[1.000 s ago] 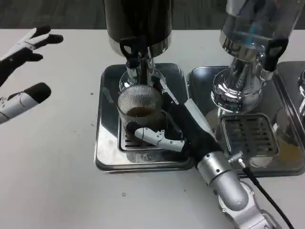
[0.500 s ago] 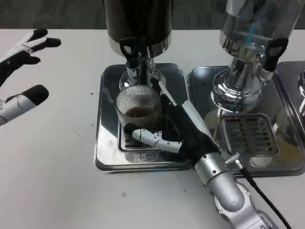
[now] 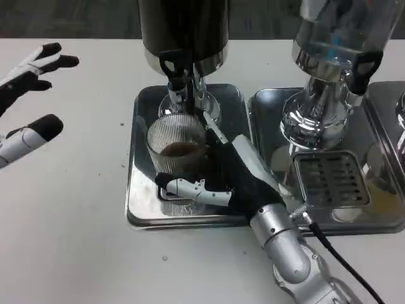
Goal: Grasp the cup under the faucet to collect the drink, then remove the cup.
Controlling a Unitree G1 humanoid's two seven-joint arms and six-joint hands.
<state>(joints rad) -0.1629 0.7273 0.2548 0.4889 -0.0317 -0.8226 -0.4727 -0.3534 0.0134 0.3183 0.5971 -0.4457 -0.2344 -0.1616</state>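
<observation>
We hold our right hand still open around the upright cup (image 3: 177,147) just below the faucet (image 3: 178,76), so it lies directly between that hand's thumb and fingers, while our left hand (image 3: 28,101) waits well away, spread and holding nothing.

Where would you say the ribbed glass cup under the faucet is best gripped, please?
Grip the cup around its ribbed side wall, coming from its right, where the right hand is now. It stands upright holding drink, and the faucet directly above blocks a top approach.
</observation>
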